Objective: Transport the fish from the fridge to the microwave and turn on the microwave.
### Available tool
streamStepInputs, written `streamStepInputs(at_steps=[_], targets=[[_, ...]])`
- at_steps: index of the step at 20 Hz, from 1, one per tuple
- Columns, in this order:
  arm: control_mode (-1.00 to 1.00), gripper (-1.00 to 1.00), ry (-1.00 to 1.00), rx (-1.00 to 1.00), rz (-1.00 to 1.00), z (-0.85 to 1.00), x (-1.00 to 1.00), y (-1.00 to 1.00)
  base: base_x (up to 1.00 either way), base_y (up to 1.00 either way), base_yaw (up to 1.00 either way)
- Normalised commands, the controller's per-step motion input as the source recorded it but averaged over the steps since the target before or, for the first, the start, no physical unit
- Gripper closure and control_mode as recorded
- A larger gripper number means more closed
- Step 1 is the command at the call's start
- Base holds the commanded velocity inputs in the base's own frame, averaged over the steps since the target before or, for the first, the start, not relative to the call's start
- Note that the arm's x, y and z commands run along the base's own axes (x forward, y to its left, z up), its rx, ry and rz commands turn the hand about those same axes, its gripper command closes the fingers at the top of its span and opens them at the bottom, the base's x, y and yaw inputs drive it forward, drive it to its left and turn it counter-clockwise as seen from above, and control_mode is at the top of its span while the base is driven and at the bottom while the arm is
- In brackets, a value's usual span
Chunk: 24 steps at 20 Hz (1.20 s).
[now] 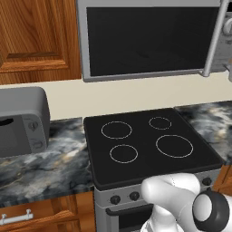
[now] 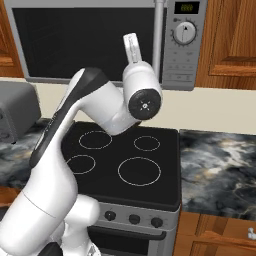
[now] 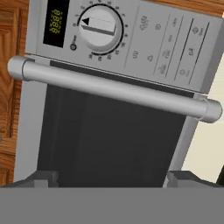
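Observation:
The microwave (image 1: 149, 41) (image 2: 85, 40) (image 3: 109, 140) hangs above the stove with its black glass door shut. Its long grey bar handle (image 1: 215, 41) (image 2: 158, 35) (image 3: 113, 89) runs beside the control panel with the knob (image 2: 186, 32) (image 3: 99, 26). My gripper (image 2: 132, 45) (image 3: 114, 179) is raised in front of the door, just left of the handle and facing it. The jaws stand wide open with nothing between them. The fish and the fridge are out of view.
Below the microwave lies a black four-ring stove (image 1: 149, 145) (image 2: 125, 160). A small rounded grey appliance (image 1: 22, 122) (image 2: 15, 110) stands on the marble counter (image 1: 50, 167) (image 2: 220, 160) to the left. Wooden cabinets (image 1: 36, 36) (image 2: 232, 40) flank the microwave.

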Motion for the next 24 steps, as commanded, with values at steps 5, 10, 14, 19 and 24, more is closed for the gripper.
streamStepInputs(at_steps=[5, 10, 14, 19, 24], targets=[[-1.00, -1.00, 0.00, -0.05, -0.08, 0.00, -0.19, -0.20, 0.00, 0.00, 0.00], [-1.00, -1.00, 0.01, 0.00, -0.06, 0.02, -0.18, -0.30, 0.00, 0.00, 0.00], [-1.00, -1.00, 0.09, 0.00, -0.02, 0.02, -0.14, -0.44, 0.00, 0.00, 0.00], [-1.00, -1.00, 0.11, 0.06, 0.01, 0.00, -0.03, -0.47, 0.00, 0.00, 0.00], [-1.00, -1.00, 0.10, 0.11, 0.06, 0.00, 0.00, -0.40, 0.00, 0.00, 0.00]])
